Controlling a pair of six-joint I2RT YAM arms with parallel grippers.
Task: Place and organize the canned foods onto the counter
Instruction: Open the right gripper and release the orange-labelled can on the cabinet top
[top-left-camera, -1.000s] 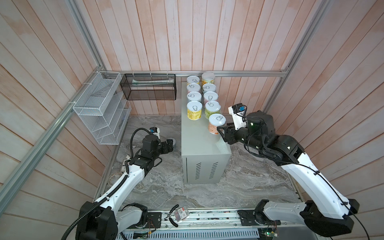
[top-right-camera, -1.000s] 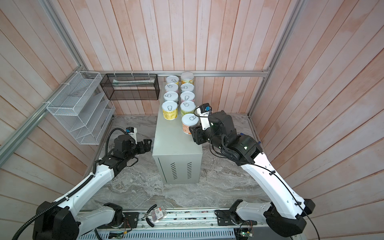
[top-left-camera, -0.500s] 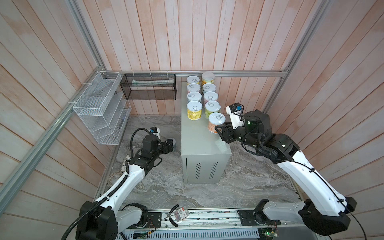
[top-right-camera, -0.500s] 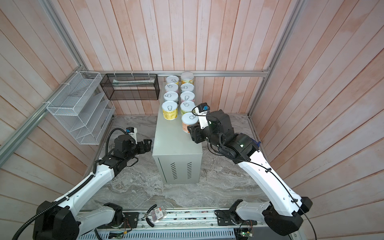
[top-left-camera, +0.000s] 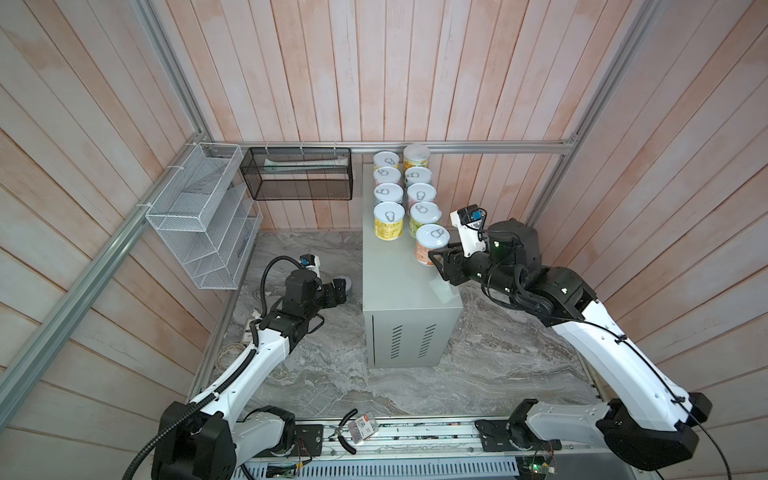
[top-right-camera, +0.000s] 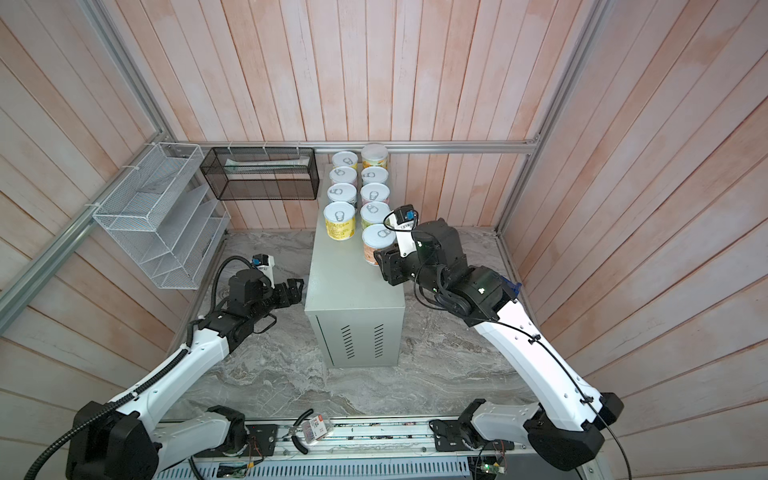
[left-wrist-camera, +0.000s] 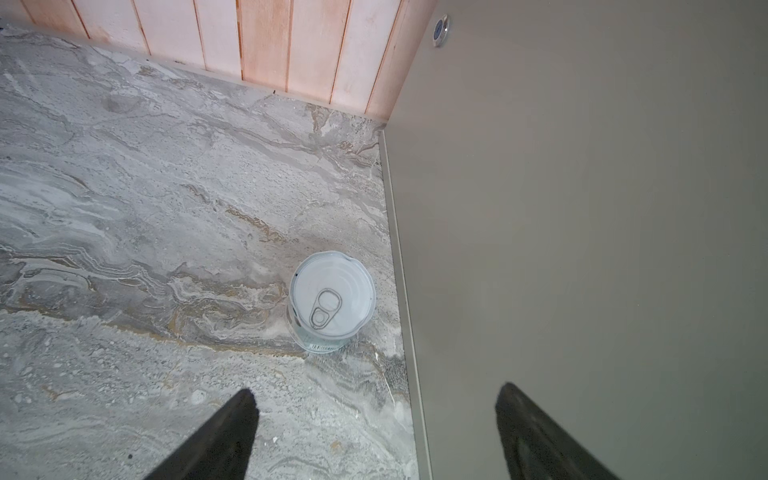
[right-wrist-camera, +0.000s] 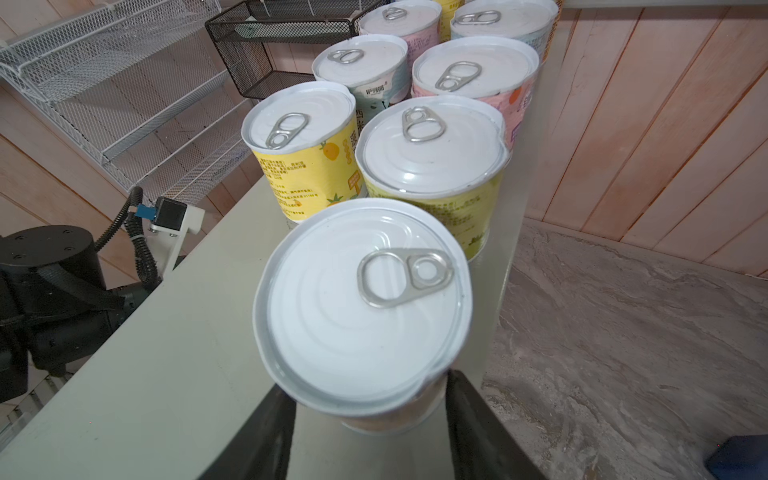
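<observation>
Gripping orange tin (top-left-camera: 432, 241) at counter (top-left-camera: 399, 278), right hand (top-left-camera: 439, 258); left hand (top-left-camera: 341, 289) spread; black basket (top-left-camera: 300, 148) holds pale tube (top-left-camera: 305, 163), perhaps.

Short round tins with silver pull-tab lids (top-left-camera: 389, 216): ten
White wire basket (top-left-camera: 195, 216): one
Black wire basket (top-left-camera: 301, 183): one

I count nine canned foods (top-left-camera: 419, 195) upright on the counter (top-left-camera: 409, 291), a pale grey-green cabinet with slotted vents in its front. In both top views they form two columns running back to the wall, four on the left and five on the right, silver pull-tab lids up. The yellow can (top-left-camera: 389, 226) fronts the left column. The orange-labelled can (top-left-camera: 428, 253) fronts the right, clasped by the right gripper (right-wrist-camera: 365, 411). A pale-blue can (left-wrist-camera: 332, 303) stands upright on the marble, just beside the counter's side.
</observation>
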